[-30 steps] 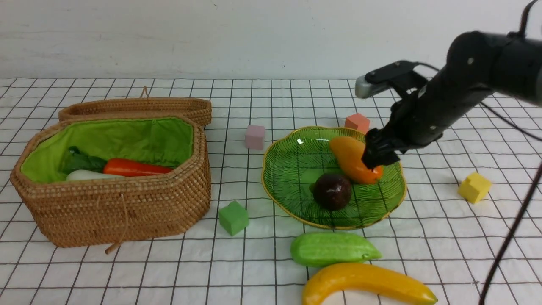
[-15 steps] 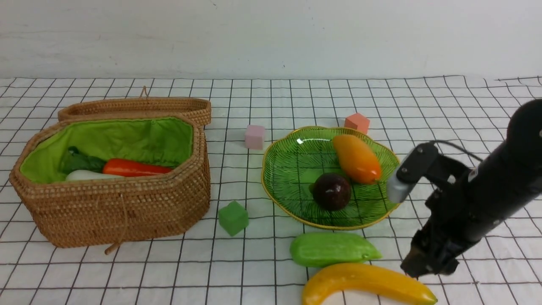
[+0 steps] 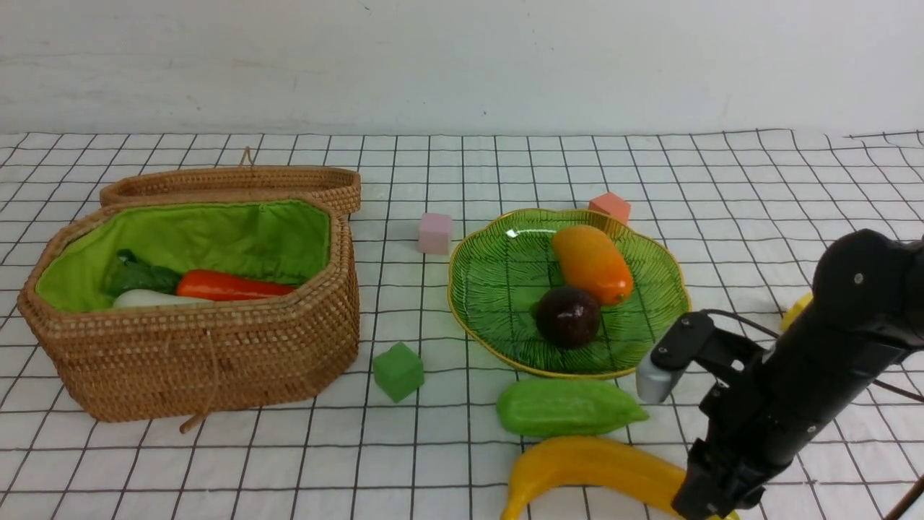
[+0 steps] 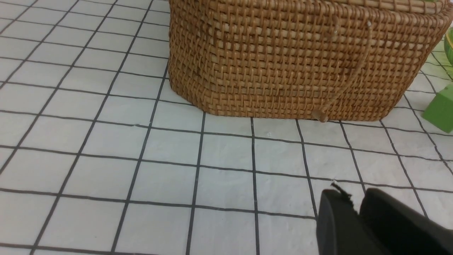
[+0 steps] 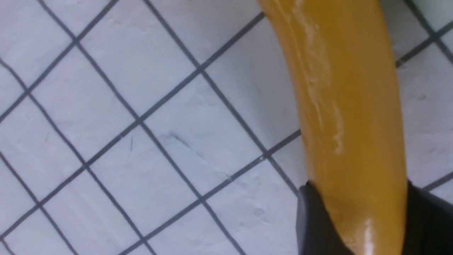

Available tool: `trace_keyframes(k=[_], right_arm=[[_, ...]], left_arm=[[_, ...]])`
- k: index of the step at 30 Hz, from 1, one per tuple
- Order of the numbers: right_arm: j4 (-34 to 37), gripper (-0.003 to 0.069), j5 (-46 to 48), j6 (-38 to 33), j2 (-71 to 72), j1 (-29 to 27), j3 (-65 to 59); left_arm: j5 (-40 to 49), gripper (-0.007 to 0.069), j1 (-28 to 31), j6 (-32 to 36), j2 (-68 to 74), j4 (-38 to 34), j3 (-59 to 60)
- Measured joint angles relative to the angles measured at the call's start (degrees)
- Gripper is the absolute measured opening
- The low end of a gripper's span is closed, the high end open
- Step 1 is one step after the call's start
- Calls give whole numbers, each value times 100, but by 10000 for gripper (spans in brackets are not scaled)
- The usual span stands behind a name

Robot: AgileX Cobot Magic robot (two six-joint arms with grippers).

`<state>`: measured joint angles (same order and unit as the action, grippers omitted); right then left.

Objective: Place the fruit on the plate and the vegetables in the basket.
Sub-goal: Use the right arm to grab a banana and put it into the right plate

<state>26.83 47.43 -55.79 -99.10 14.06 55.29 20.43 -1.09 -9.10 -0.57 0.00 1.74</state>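
Front view: the banana (image 3: 577,469), at 6 o'clock from the plate (image 3: 498,282), runs off the frame edge. Its far end is hidden behind the right gripper (image 3: 711,505), whose fingertips are cropped too. At the plate's 3 o'clock, a yellow cube (image 3: 796,309) shows only as a sliver behind the right arm (image 3: 830,361). The basket (image 3: 202,361) wall covers most of the white radish (image 3: 148,297).

Right wrist view: the banana is cropped at both ends. Only the inner edges of two fingers (image 5: 311,219) show, pressed against its sides.

Left wrist view: the basket's rim and a green cube (image 4: 440,108) are cut off. The left gripper (image 4: 357,209) shows only two dark fingertips, close together, nothing between.
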Motion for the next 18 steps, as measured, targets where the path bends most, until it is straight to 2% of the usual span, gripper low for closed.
trace_keyframes(k=[6,12,15,17,18], right_arm=[[27,308,283,-284,346,0,0],[570,308,544,-645,1060,-14,104],[822,308,415,-328,1194,-124,340],[1060,308,-63,420,1138,-340,791],[1085,308,-101,539,1127,-371,825]], left_arm=[[0,99,0,0,0,0,0],[0,108,0,0,0,0,0],[0,111,0,0,0,0,0],[0,113,0,0,0,0,0],[0,113,0,0,0,0,0]])
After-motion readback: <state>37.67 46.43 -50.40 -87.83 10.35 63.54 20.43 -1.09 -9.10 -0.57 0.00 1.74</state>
